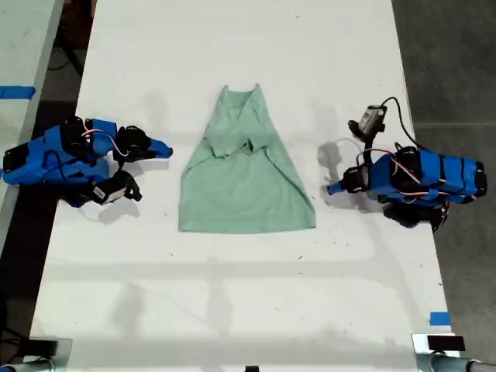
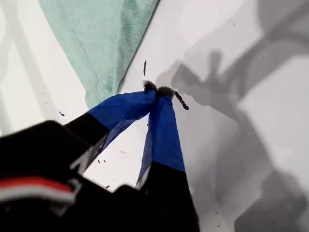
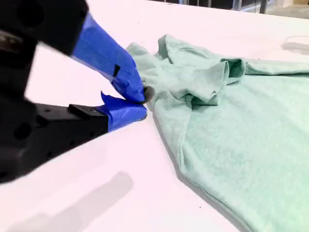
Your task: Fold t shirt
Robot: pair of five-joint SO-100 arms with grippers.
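Here is the white table [image 1: 232, 310], long and bare, its side edges running down the exterior view's left and right, with dark floor beyond the right one. The t shirt [image 1: 246, 186] lies flat in the middle of it, a little above the frame's centre. Wide clear strips of tabletop sit above the shirt and below it, and narrower lanes on either side, where the two blue arms rest. The shirt's long axis runs top to bottom in the exterior view: the narrow neck end points at the top edge, and the broad straight hem faces the bottom. Both sleeves are turned in over the chest, so the outline tapers like a wedge. My first gripper [image 1: 332, 188] lies at the exterior view's right, aimed at the hem-side corner, with its blue tips pressed together and nothing between them. My second gripper [image 1: 164, 149], at the exterior view's left, points at the folded sleeve, its jaws closed and empty, near the cloth. A blue tape mark [image 1: 439, 318] sits at the lower right edge.
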